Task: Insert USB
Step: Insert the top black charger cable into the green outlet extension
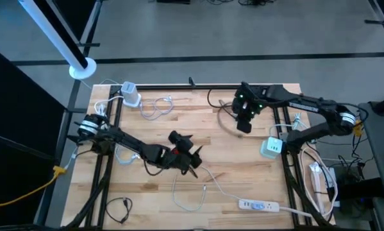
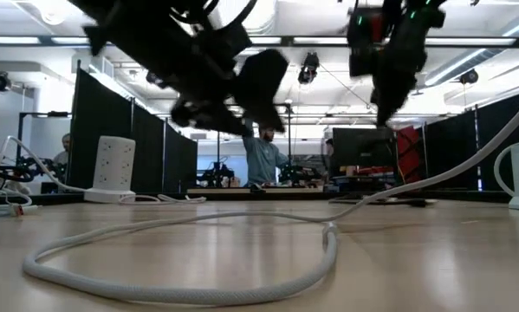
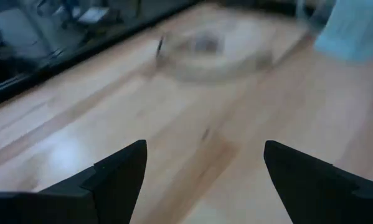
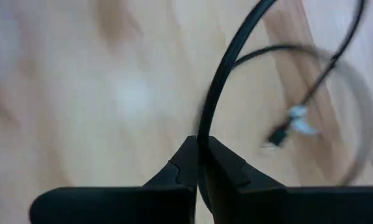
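the step in hand looks like the pick-up of the cable. in the upper right of the high view the right end effector (image 1: 244, 123) is over the counter (image 1: 211, 154), and its own wrist view shows the two fingers together, clamped on a thin black cable (image 4: 226, 81) that rises from between the tips. the free end of this cable, with a small plug (image 4: 278, 135), lies on the wood a little away from the fingers, so the grip is on the cord and not on the plug itself.

the left end effector (image 1: 190, 156) is in the lower middle of the high view, near a white cable (image 1: 198, 192) that runs toward a white power strip (image 1: 259, 205) in the lower right. its fingers (image 3: 121, 174) stand wide apart with only bare wood between them; it holds nothing.

a pale charger block (image 1: 272, 147) stands at the right of the high view, just below the right end effector, and another white charger (image 1: 130, 94) stands in the upper left. which one has the socket for the plug i cannot tell.

in my judgement the insertion is not yet begun. the next move calls for lifting the cord so the plug comes free, and probably for the left end effector to take the plug end, because a grip on the cord gives poor control of the plug's direction.
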`<state>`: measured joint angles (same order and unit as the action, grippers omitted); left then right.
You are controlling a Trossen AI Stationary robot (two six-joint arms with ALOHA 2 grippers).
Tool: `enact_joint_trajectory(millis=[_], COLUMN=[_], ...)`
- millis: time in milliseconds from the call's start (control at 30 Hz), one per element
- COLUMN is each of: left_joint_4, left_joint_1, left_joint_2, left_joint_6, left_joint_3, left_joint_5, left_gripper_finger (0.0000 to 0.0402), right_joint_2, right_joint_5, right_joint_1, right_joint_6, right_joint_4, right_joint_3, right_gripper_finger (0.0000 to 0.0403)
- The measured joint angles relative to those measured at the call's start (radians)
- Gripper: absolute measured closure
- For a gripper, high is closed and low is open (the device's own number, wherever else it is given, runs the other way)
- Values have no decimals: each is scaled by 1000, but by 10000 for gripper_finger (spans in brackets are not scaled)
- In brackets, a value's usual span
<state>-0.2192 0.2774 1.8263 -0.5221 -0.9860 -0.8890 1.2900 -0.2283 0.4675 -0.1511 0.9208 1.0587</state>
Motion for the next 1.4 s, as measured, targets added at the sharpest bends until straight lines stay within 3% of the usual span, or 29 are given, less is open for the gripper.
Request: enact_joint_trajectory(millis=[100, 567, 833, 967, 1100, 1400], left_joint_4=[-228, -267, 19, 115, 211, 350], left_joint_1=[-29, -134, -188, -190, -196, -217], left_joint_2=[6, 42, 194, 312, 411, 488], left_joint_6=[160, 314, 559, 659, 663, 604], left_joint_3=[16, -28, -302, -441, -566, -667], left_joint_5=[86, 388, 546, 564, 599, 700], left_gripper_finger=[89, 89, 89, 89, 90, 90], right_joint_2=[-29, -40, -39, -48, -53, -82], right_joint_5=[-39, -34, -35, -37, -37, -40], right_joint_1=[-29, -71, -108, -123, -131, -170], right_joint_6=[28, -4, 1, 2, 30, 60], right_joint_4=[-24, -98, -105, -106, -100, -70], right_joint_3=[-2, -56, -56, -56, -56, -56], right_gripper_finger=[400, 400, 400, 400, 400, 400])
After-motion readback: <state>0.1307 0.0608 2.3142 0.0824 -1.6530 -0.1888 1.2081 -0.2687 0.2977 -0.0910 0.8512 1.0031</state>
